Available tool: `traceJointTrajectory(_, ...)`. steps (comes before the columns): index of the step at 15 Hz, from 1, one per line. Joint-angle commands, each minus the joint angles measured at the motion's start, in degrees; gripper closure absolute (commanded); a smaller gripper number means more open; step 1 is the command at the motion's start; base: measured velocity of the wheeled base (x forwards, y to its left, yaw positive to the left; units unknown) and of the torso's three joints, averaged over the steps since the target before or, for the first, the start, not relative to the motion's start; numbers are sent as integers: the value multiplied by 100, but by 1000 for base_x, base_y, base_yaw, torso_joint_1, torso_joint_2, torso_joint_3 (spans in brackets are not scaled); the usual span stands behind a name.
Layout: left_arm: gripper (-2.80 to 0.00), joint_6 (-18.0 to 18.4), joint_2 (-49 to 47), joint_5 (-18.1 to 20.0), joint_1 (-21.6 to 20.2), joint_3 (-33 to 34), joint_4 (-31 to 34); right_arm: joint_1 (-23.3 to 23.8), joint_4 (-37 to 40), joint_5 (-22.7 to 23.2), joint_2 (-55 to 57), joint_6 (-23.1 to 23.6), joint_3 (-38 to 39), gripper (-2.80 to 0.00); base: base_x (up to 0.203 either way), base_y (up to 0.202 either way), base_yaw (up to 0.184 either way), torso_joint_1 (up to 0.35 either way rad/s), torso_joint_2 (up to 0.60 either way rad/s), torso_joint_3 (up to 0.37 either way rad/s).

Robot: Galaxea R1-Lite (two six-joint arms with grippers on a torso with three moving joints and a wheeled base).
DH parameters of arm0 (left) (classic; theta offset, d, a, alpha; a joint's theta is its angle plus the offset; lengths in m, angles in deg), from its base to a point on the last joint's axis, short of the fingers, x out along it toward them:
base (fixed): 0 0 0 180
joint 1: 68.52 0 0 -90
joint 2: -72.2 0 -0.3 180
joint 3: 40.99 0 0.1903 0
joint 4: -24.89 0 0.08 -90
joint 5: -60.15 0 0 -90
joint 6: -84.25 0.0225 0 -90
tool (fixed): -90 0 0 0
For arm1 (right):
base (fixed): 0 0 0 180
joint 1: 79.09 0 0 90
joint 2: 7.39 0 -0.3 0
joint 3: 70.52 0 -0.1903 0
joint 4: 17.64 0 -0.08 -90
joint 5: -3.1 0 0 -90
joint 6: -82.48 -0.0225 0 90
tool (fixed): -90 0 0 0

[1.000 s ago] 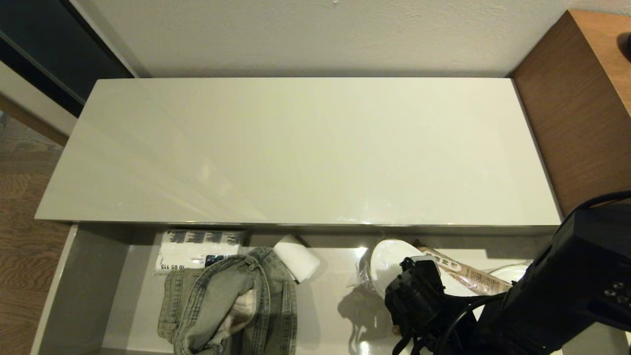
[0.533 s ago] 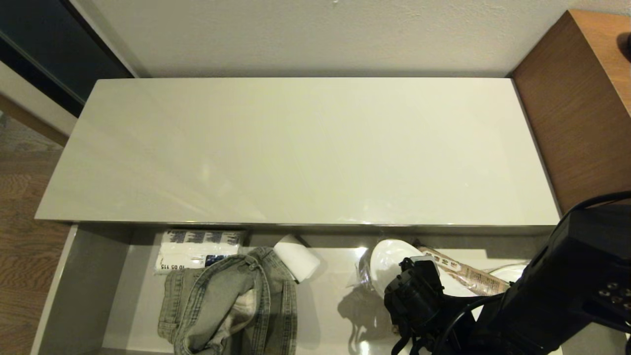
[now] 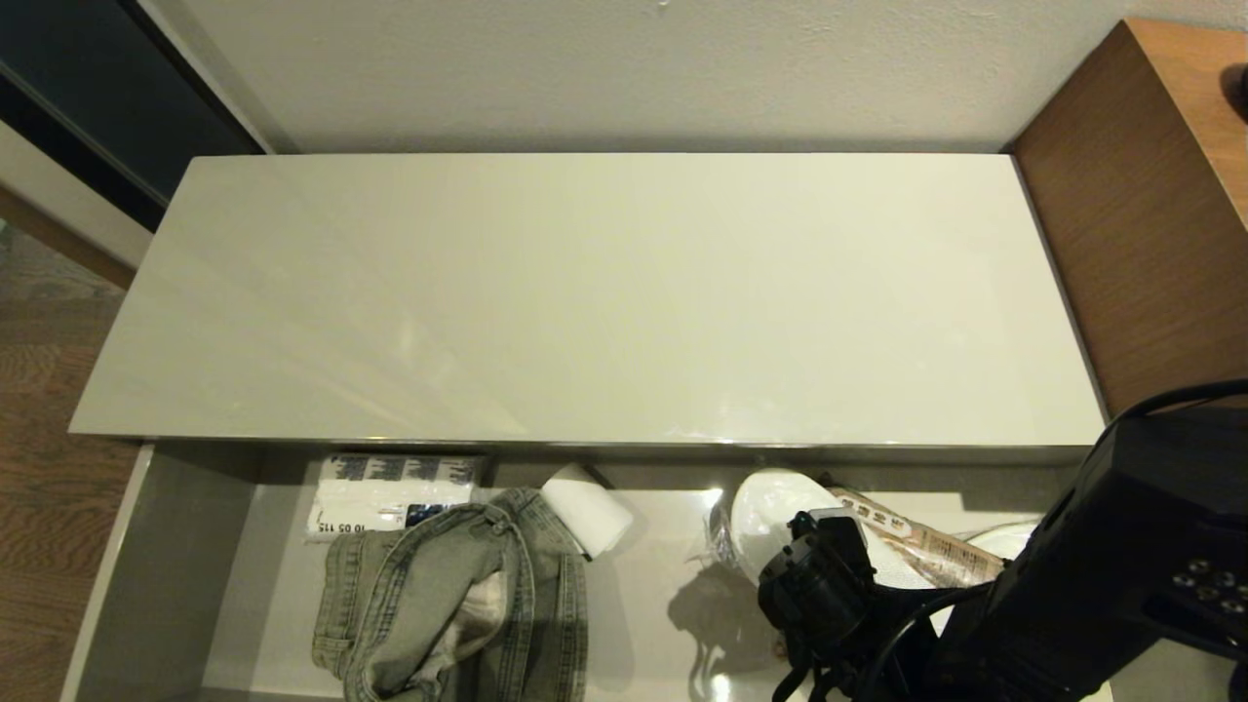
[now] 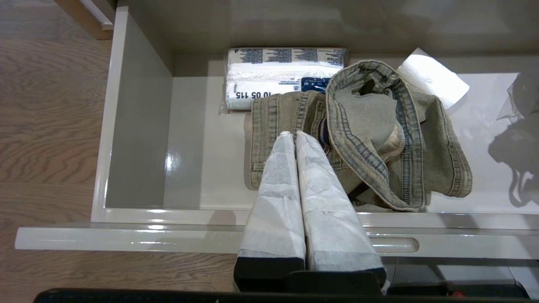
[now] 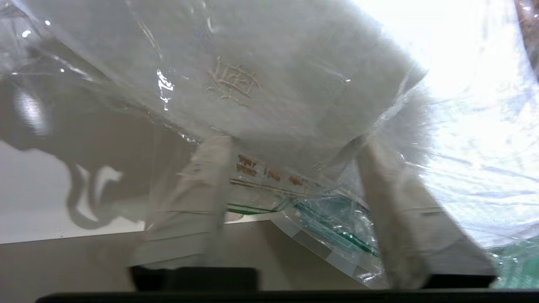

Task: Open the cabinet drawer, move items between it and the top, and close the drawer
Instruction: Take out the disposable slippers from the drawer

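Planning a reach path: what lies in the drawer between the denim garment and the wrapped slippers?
Head view: the small white paper roll beside the denim garment, then bare drawer floor up to the slippers.

Dim warm light, glare on the top (image 3: 585, 292); right wrist view blurred, overexposed.

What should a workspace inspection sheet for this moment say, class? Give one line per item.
Surface: cabinet top, glossy, nothing on it.
Job's things: drawer open; denim garment and wrapped slippers inside it.
Clutter: white printed pack, paper roll, brown packet, all in the drawer.
Grippers: left tool shut, above the garment; right tool open, fingers either side of the slippers' wrap.
Cables: black cable on the right arm.
Surroundings: wooden desk, wall, wood floor.
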Motion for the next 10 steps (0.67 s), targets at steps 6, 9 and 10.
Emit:
traceJointTrajectory(6,0,1,-9,2,0,0,0,-28,41,-83,-307,-15,112,0,0,0,0,0,0,0)
traceJointTrajectory(9,0,1,-9,2,0,0,0,-15,114,-18,-678,1,192,0,0,0,0,0,0,0)
traceJointTrajectory(10,0,1,-9,2,0,0,0,-14,157,-10,-769,1,206,0,0,0,0,0,0,0)
